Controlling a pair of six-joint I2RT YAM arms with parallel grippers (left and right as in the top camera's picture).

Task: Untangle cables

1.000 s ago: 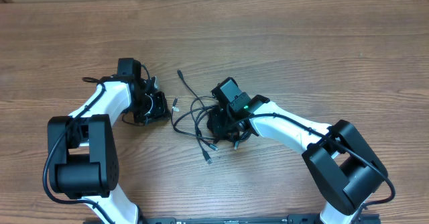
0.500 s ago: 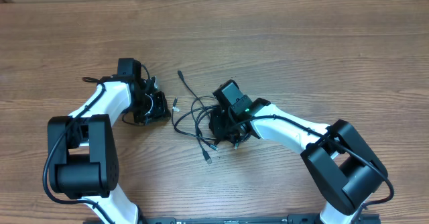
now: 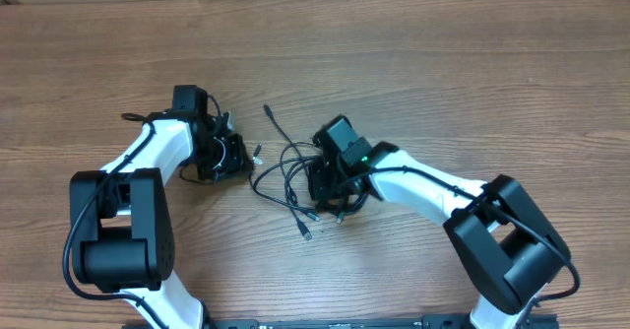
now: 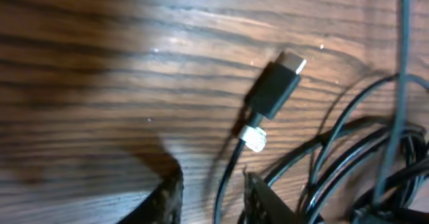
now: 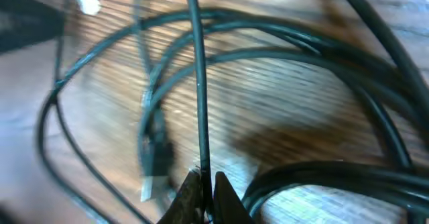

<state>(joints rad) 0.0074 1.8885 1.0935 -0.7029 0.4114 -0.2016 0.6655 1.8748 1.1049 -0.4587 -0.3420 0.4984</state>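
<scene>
The right pincer (image 5: 203, 196) is pinched shut on one strand of the cables (image 5: 198, 83), the tangle lying just ahead of it on the desk (image 5: 281, 103). The left pincer (image 4: 213, 200) stands part open, another strand loose in its gap. Best draw the held strand out slowly, watching for snags.

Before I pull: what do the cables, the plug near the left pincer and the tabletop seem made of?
Cables: thin black cords, probably a rubbery plastic jacket, slightly glossy; they bend in loose loops. Plug: matte black moulded plastic body, bright silvery tip, likely metal. Tabletop: brown wood grain with a soft sheen; solid wood or laminate, cannot tell.
</scene>
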